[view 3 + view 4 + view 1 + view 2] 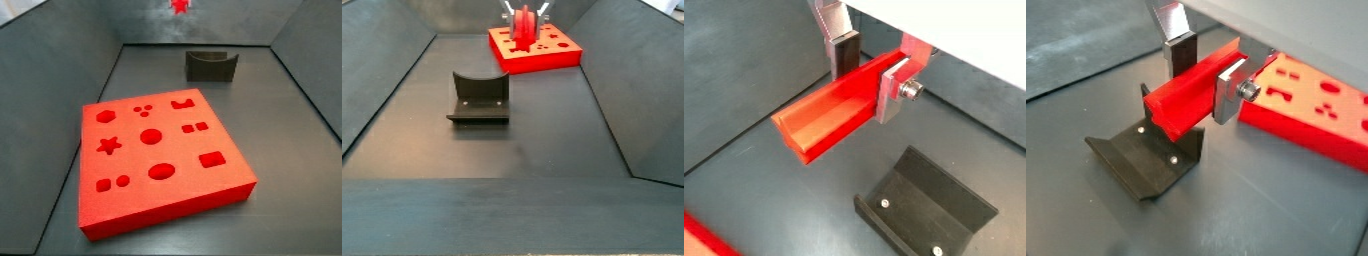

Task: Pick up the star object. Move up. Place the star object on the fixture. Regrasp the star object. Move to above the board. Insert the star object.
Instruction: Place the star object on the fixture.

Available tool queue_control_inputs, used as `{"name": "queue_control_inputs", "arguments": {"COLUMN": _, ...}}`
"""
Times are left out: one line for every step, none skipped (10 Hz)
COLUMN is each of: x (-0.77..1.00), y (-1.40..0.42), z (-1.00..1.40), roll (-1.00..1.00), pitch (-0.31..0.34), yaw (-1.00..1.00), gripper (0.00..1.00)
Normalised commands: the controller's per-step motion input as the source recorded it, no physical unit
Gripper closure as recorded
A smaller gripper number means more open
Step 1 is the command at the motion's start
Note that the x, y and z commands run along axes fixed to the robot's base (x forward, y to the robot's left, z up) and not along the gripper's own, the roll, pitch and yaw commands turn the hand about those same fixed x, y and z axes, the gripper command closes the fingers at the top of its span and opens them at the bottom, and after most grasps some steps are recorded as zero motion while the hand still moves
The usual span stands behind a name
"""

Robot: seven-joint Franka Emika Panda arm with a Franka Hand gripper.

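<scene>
Dark grey floor (287, 150) with sloped dark walls, seen in both side views. Big red board (158, 160) lies flat on the floor, thick square slab, top face full of recessed holes: star, circles, small squares, rectangle, oval; in a side view (536, 48) it sits at the far end of the bin, and a corner of it shows in a wrist view (1309, 108). Fixture (478, 99), small dark near-black block with a curved notch on top, stands on the floor well apart from the board; in a side view (210, 64) it sits beyond the board near the back wall, and both wrist views show it under the gripper, screws visible on its plate (935, 205) (1149, 157). Gripper (1205, 72) is up in the air, clear of floor and fixture; silver finger plates with dark pads are closed on the star object (1189, 92), one plate on each side of the bar. Star object is a short red bar held sideways across the jaws, sticking out past the fingers (894, 88), its end face toward the camera in a wrist view (828, 115). It hangs above the fixture, not touching it. In a side view the gripper (523, 22) with the red piece shows at the top against the board; in the other only a small red bit (178, 6) shows at the top edge, gripper itself hard to make out there.
</scene>
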Motion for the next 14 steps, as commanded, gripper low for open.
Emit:
{"name": "queue_control_inputs", "arguments": {"x": 1.00, "y": 0.25, "z": 0.08, "roll": -1.00, "pitch": 0.151, "yaw": 0.10, "gripper": 1.00}}
{"name": "queue_control_inputs", "arguments": {"x": 1.00, "y": 0.19, "z": 0.05, "roll": -1.00, "pitch": 0.175, "yaw": 0.06, "gripper": 1.00}}
{"name": "queue_control_inputs", "arguments": {"x": 1.00, "y": 0.17, "z": 0.04, "roll": -1.00, "pitch": 0.186, "yaw": 0.04, "gripper": 1.00}}
{"name": "queue_control_inputs", "arguments": {"x": 1.00, "y": 0.14, "z": 0.02, "roll": -0.99, "pitch": 0.208, "yaw": 0.00, "gripper": 1.00}}
{"name": "queue_control_inputs", "arguments": {"x": 1.00, "y": 0.13, "z": 0.01, "roll": -0.90, "pitch": 0.200, "yaw": -0.02, "gripper": 1.00}}
{"name": "queue_control_inputs", "arguments": {"x": 0.92, "y": 0.09, "z": -0.01, "roll": -0.65, "pitch": 0.166, "yaw": -0.07, "gripper": 1.00}}
{"name": "queue_control_inputs", "arguments": {"x": 0.85, "y": 0.08, "z": -0.01, "roll": -0.50, "pitch": 0.147, "yaw": -0.09, "gripper": 1.00}}
{"name": "queue_control_inputs", "arguments": {"x": 0.78, "y": 0.07, "z": -0.01, "roll": -0.35, "pitch": 0.129, "yaw": -0.10, "gripper": 1.00}}
{"name": "queue_control_inputs", "arguments": {"x": 0.73, "y": 0.06, "z": -0.01, "roll": -0.27, "pitch": 0.115, "yaw": -0.10, "gripper": 1.00}}
{"name": "queue_control_inputs", "arguments": {"x": 0.59, "y": 0.05, "z": -0.01, "roll": -0.19, "pitch": 0.086, "yaw": -0.10, "gripper": 1.00}}
{"name": "queue_control_inputs", "arguments": {"x": 0.53, "y": 0.05, "z": -0.01, "roll": -0.18, "pitch": 0.082, "yaw": -0.09, "gripper": 1.00}}
{"name": "queue_control_inputs", "arguments": {"x": 0.43, "y": 0.05, "z": -0.01, "roll": -0.17, "pitch": 0.081, "yaw": -0.08, "gripper": 1.00}}
{"name": "queue_control_inputs", "arguments": {"x": 0.38, "y": 0.05, "z": -0.01, "roll": -0.17, "pitch": 0.081, "yaw": -0.07, "gripper": 1.00}}
{"name": "queue_control_inputs", "arguments": {"x": 0.29, "y": 0.04, "z": -0.01, "roll": -0.17, "pitch": 0.086, "yaw": -0.06, "gripper": 1.00}}
